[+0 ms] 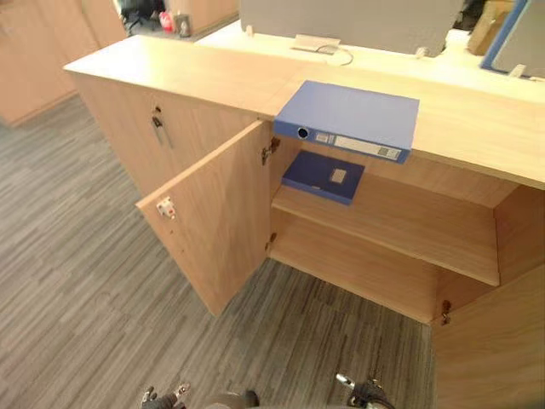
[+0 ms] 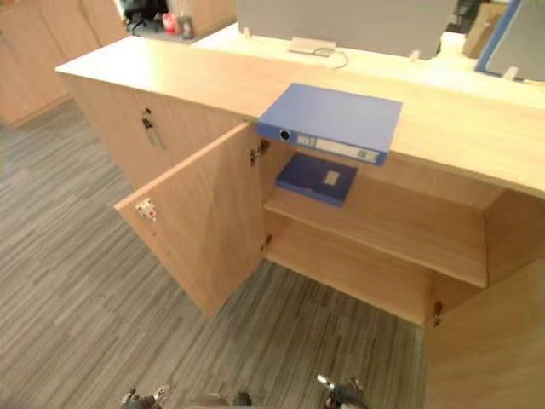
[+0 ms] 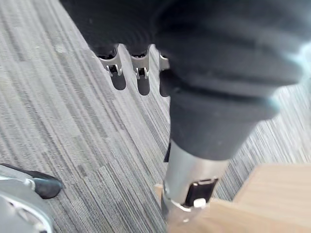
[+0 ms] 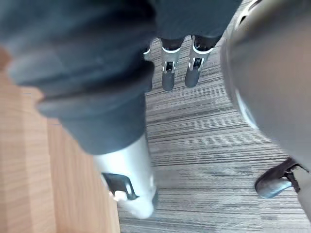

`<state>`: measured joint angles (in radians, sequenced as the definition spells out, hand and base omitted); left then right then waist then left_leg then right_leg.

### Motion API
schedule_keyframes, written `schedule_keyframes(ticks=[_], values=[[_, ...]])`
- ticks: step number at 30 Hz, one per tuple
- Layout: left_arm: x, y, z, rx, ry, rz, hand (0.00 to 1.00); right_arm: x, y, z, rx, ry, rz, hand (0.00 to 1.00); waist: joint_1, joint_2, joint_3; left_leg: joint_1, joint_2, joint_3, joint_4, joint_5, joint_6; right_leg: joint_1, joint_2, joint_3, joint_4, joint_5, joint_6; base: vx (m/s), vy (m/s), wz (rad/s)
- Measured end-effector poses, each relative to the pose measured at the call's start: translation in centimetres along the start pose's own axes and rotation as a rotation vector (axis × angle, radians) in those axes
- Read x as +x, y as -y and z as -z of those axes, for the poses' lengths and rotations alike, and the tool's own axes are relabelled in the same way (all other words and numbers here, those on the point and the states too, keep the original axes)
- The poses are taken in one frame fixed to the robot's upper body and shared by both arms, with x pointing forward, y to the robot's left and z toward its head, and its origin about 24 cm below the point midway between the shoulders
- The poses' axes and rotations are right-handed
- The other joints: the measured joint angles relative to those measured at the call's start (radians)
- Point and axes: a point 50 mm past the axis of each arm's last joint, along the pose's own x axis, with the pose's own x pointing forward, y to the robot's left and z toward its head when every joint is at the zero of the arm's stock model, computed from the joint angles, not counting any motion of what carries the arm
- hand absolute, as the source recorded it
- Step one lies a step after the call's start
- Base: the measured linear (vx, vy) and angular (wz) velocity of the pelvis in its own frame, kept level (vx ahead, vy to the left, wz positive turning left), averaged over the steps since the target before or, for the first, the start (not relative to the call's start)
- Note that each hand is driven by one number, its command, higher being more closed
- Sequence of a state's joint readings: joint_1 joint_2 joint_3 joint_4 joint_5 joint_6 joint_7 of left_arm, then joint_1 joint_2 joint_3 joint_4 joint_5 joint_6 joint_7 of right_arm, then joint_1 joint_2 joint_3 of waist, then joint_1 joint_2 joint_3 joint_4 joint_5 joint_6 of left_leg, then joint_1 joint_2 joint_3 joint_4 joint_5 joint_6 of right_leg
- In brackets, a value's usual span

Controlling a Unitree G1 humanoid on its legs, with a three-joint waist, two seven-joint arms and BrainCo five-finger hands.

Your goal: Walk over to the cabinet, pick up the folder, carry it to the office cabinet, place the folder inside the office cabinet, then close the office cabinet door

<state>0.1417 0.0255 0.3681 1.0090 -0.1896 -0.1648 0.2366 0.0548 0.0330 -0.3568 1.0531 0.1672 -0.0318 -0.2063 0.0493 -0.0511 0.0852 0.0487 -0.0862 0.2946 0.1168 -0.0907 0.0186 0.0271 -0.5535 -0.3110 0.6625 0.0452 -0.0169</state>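
Left hand [image 3: 142,80] and right hand [image 4: 168,77] hang slack and empty: step closer, then grasp the blue folder [image 1: 349,118], upper centre, by its spine overhanging the surface [image 1: 170,68].

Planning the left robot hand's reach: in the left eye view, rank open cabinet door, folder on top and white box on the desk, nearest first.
1. Open cabinet door, swung out toward the left robot hand.
2. Folder, on the cabinet top, over the front edge.
3. White box, on the desk behind, farthest.
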Motion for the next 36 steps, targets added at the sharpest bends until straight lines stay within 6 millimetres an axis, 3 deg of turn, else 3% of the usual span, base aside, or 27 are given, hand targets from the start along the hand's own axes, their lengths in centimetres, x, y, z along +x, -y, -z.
schedule_keyframes(ticks=[2,3,6,8,9,11,13,16,18,20,21,23,25,27,28,29,30,31,32,33,34,36], values=[[0.0,0.7,-0.3,0.046,0.016,0.034,0.00,0.0,-0.2,-0.2,-0.025,0.011,-0.008,0.00,-0.012,0.007,-0.004,0.058,0.024,0.030,-0.043,0.007,0.008,-0.031,0.019,-0.106,0.047,-0.095,0.038,0.08,0.031,-0.55],[0.0,1.4,-0.6,0.092,0.032,0.065,0.00,0.0,-0.3,-0.4,-0.050,0.026,-0.015,0.00,-0.019,0.012,-0.001,0.062,0.048,0.040,-0.045,0.007,0.008,-0.056,0.069,-0.140,0.042,-0.167,0.070,0.08,-0.039,-0.33],[-0.1,3.4,-1.1,0.150,0.051,0.132,0.00,0.2,-0.4,-1.2,-0.064,0.047,-0.016,0.00,-0.045,0.032,0.018,0.085,0.112,0.041,-0.047,0.007,0.000,-0.100,0.204,-0.183,-0.031,-0.253,0.085,0.08,-0.165,-0.19],[-0.2,3.9,-1.5,0.155,0.068,0.148,0.00,0.2,-0.4,-1.1,-0.065,0.046,-0.015,0.00,-0.052,0.020,0.030,0.115,0.121,0.050,-0.065,0.002,-0.021,-0.117,0.241,-0.208,-0.120,-0.244,0.079,0.03,-0.212,-0.11],[0.0,3.9,-1.9,0.168,0.085,0.147,0.00,0.0,-0.5,-0.6,-0.070,0.033,-0.016,0.00,-0.052,-0.003,0.041,0.135,0.104,0.049,-0.065,-0.014,-0.029,-0.118,0.243,-0.207,-0.211,-0.205,0.055,0.01,-0.231,-0.01],[-0.3,4.5,-1.6,0.198,0.083,0.163,0.00,0.2,0.1,-0.9,-0.074,0.043,0.004,0.00,-0.059,0.013,0.042,0.146,0.118,0.019,-0.079,-0.023,-0.050,-0.114,0.274,-0.209,-0.222,-0.222,0.046,0.03,-0.209,-0.06],[-0.5,4.9,-1.3,0.227,0.086,0.178,0.00,0.3,0.5,-1.1,-0.070,0.046,0.016,0.00,-0.059,0.039,0.052,0.144,0.162,0.003,-0.085,-0.026,-0.074,-0.108,0.337,-0.222,-0.262,-0.238,0.029,0.10,-0.218,-0.12],[-0.5,4.2,-0.7,0.230,0.066,0.175,0.00,0.1,0.6,-0.5,-0.054,0.029,0.026,0.00,-0.059,0.048,0.044,0.147,0.237,-0.030,-0.056,-0.050,-0.105,-0.043,0.446,-0.237,-0.360,-0.240,0.020,0.16,-0.234,-0.09],[-0.5,4.0,-0.5,0.230,0.060,0.176,0.00,0.1,0.7,-0.3,-0.052,0.025,0.027,0.00,-0.057,0.051,0.043,0.144,0.272,-0.035,-0.007,-0.073,-0.132,-0.007,0.488,-0.238,-0.405,-0.231,0.002,0.26,-0.210,-0.13],[-0.5,3.6,-0.4,0.223,0.054,0.171,0.00,0.1,0.8,0.0,-0.021,0.013,0.038,0.00,-0.056,0.054,0.039,0.114,0.314,-0.035,0.139,-0.112,-0.172,0.048,0.527,-0.231,-0.459,-0.234,-0.008,0.31,-0.126,-0.16],[-0.5,3.6,-0.4,0.221,0.057,0.171,0.00,0.1,0.8,0.0,-0.021,0.013,0.037,0.00,-0.057,0.055,0.040,0.090,0.324,-0.036,0.208,-0.126,-0.169,0.063,0.531,-0.227,-0.471,-0.234,-0.009,0.25,-0.027,-0.18],[-0.4,3.7,-1.1,0.182,0.074,0.163,0.00,0.1,0.7,-0.3,-0.048,0.024,0.027,0.00,-0.049,0.063,0.043,-0.055,0.377,-0.068,0.589,-0.134,-0.168,0.116,0.545,-0.199,-0.510,-0.234,-0.009,0.28,0.001,-0.35],[-0.5,3.9,-1.5,0.160,0.094,0.157,0.00,0.2,0.7,-0.7,-0.074,0.037,0.024,0.00,-0.043,0.071,0.061,-0.145,0.400,-0.088,0.812,-0.176,-0.149,0.183,0.549,-0.159,-0.540,-0.234,-0.009,0.31,0.055,-0.48],[-0.5,4.0,-1.7,0.183,0.108,0.167,0.00,0.2,0.3,-1.1,-0.073,0.043,0.018,0.00,-0.034,0.069,0.065,-0.198,0.377,-0.085,0.804,-0.207,-0.135,0.209,0.529,-0.129,-0.546,-0.233,-0.008,0.29,0.162,-0.62],[-0.6,4.4,-2.3,0.206,0.141,0.184,0.00,0.3,-0.3,-1.8,-0.071,0.057,0.010,0.00,-0.022,0.064,0.072,-0.250,0.328,-0.103,0.701,-0.228,-0.110,0.212,0.483,-0.091,-0.529,-0.232,-0.004,0.32,0.277,-0.79],[-0.6,4.6,-2.5,0.213,0.153,0.192,0.00,0.3,-0.6,-2.0,-0.069,0.065,0.004,0.00,-0.017,0.062,0.076,-0.266,0.303,-0.122,0.640,-0.226,-0.109,0.212,0.463,-0.082,-0.520,-0.232,0.001,0.30,0.345,-0.81],[-0.6,4.9,-2.6,0.222,0.162,0.202,0.00,0.4,-0.9,-2.4,-0.068,0.074,-0.002,0.00,-0.010,0.064,0.081,-0.279,0.271,-0.169,0.513,-0.204,-0.107,0.212,0.435,-0.065,-0.507,-0.232,0.020,0.19,0.266,-0.69],[-0.8,5.1,-2.4,0.228,0.156,0.213,0.00,0.4,-0.8,-2.5,-0.073,0.077,0.001,0.00,-0.004,0.083,0.077,-0.276,0.245,-0.229,0.373,-0.049,-0.107,0.219,0.428,-0.052,-0.507,-0.235,0.075,0.19,0.276,-0.53],[-0.7,5.0,-2.6,0.237,0.161,0.212,0.00,0.3,-1.4,-2.1,-0.071,0.066,-0.012,0.00,-0.006,0.069,0.073,-0.266,0.216,-0.226,0.373,-0.053,-0.100,0.226,0.404,-0.043,-0.516,-0.237,0.080,0.27,0.307,-0.10],[-0.5,4.9,-3.1,0.259,0.183,0.212,0.00,0.1,-2.2,-1.7,-0.076,0.055,-0.034,0.00,-0.014,0.037,0.073,-0.252,0.180,-0.227,0.334,-0.043,-0.084,0.217,0.377,-0.031,-0.526,-0.232,0.083,0.27,0.321,0.23],[-0.3,4.6,-3.2,0.280,0.186,0.206,0.00,0.0,-2.7,-1.7,-0.082,0.057,-0.048,0.00,-0.017,0.022,0.065,-0.250,0.163,-0.224,0.315,-0.040,-0.079,0.192,0.377,-0.025,-0.531,-0.197,0.082,0.25,0.279,0.24],[-0.2,4.3,-3.1,0.280,0.174,0.193,0.00,-0.1,-3.2,-2.0,-0.083,0.067,-0.061,0.00,-0.007,0.018,0.063,-0.197,0.142,-0.200,0.257,-0.029,-0.062,0.198,0.356,-0.029,-0.529,-0.164,0.087,0.14,0.161,-0.14]])
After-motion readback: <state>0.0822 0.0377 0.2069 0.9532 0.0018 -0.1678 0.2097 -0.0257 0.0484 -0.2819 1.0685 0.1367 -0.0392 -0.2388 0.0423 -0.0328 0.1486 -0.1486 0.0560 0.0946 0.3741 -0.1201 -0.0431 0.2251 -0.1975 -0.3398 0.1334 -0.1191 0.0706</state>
